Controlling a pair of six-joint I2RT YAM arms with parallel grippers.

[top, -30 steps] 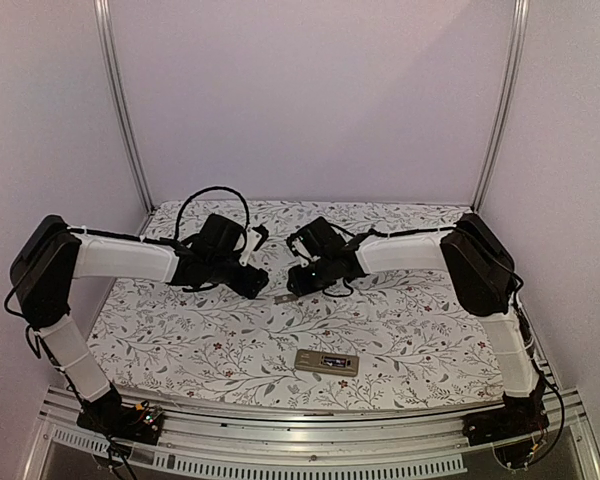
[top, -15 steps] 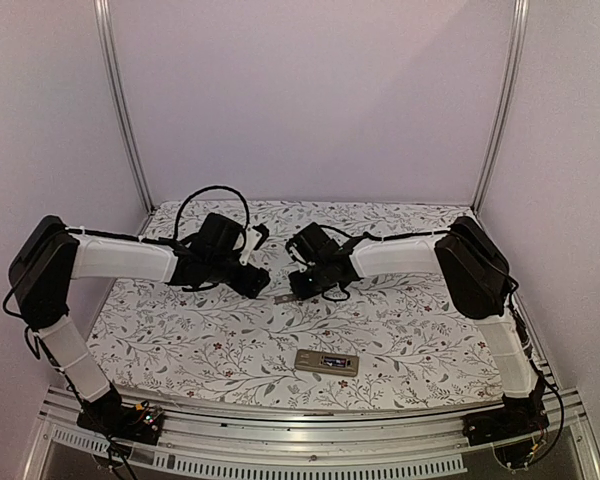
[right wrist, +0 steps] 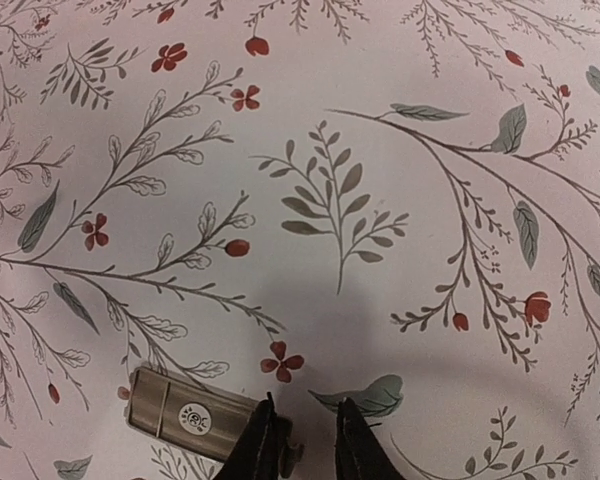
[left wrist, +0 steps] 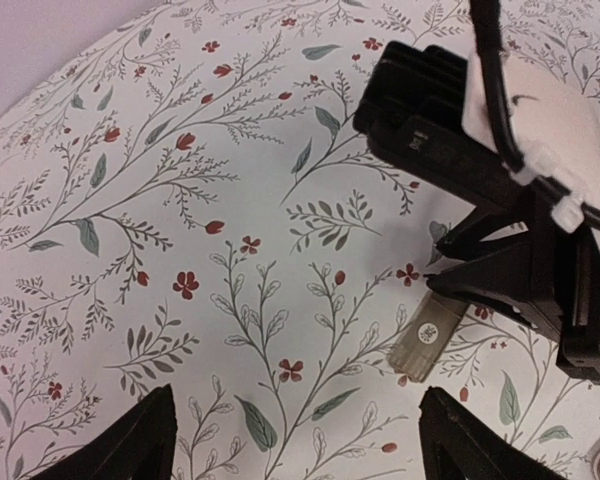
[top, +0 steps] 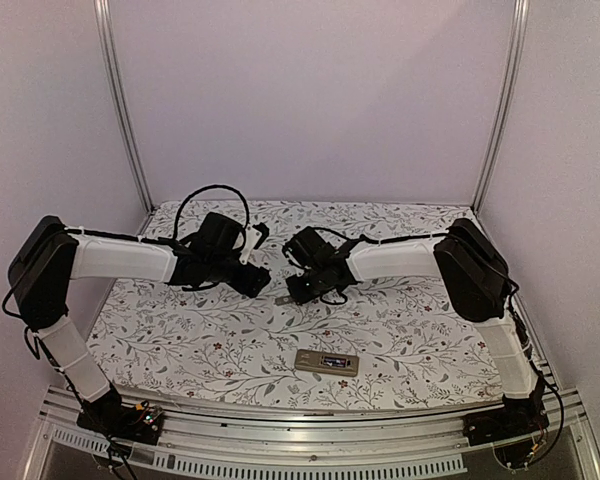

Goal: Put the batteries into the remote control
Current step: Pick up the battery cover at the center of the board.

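The remote lies flat at the lower middle of the top view, near the front edge of the floral worktop and well apart from both arms. It shows a tan body with a dark stretch along its middle. Whether that is the batteries I cannot tell.

Both arms reach in towards the centre of the frame, above the remote. The right hand is down at the cloth with its fingers drawn close, only a narrow gap between them. They stand at the right end of a small grey cover at the bottom of the right wrist view, and the cover's tip shows in the gap. Whether they pinch it I cannot tell.

The left hand is spread wide over bare cloth. In its view the right hand's black body fills the right side and hides the cover's upper end.

A black cable loops above the left wrist.
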